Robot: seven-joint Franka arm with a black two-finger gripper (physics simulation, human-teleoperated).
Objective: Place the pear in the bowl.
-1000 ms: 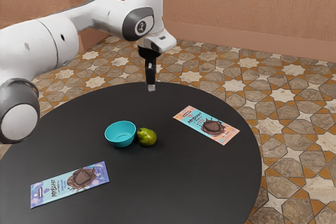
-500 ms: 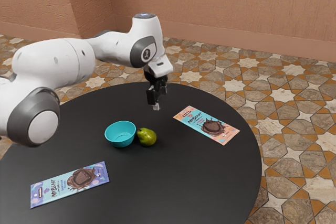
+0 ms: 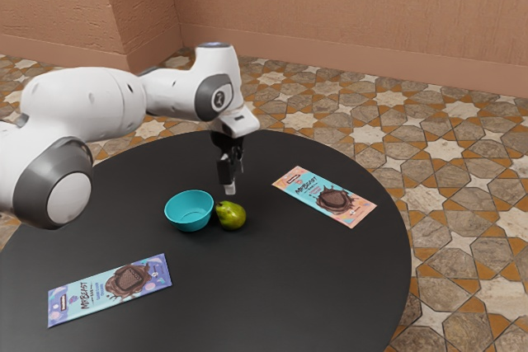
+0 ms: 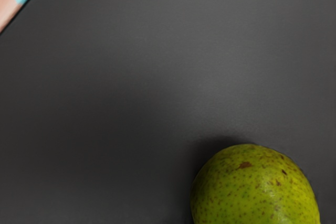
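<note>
Ext. view: arm (image 3: 82,103) comes in from the ext. view's L, w/ the gripper (image 3: 233,180) pointing down above the table (image 3: 280,286). Gripper's open, one finger partly behind the other w/ a gap btwn them, nothing held. It's over the table nr the pear, a bit to the far side of it.

Pear (image 3: 233,217) is on the table, outside the bowl, just beside it on the ext. view's R; narrow end tips up twd the bowl. Can't tell if the two touch. Bowl (image 3: 189,212) is upright, teal, empty as far as its inside shows.

Orange bar (image 3: 326,197) lies flat, well apart from the pear, twd the ext. view's R. Purple bar (image 3: 109,290) lies flat too, nr side, ext. view's L, apart from the bowl. Tiled floor (image 3: 462,204) & plain wall (image 3: 355,14) in the bkgd.

Wrist view: pear's rounded end, green w/ brown specks & a darker brown spot, partly cut off by the frame. Dark shadow on the table right next to it. Corner of the orange bar shows too, teal & orange, well apart from the pear, bare table btwn.
</note>
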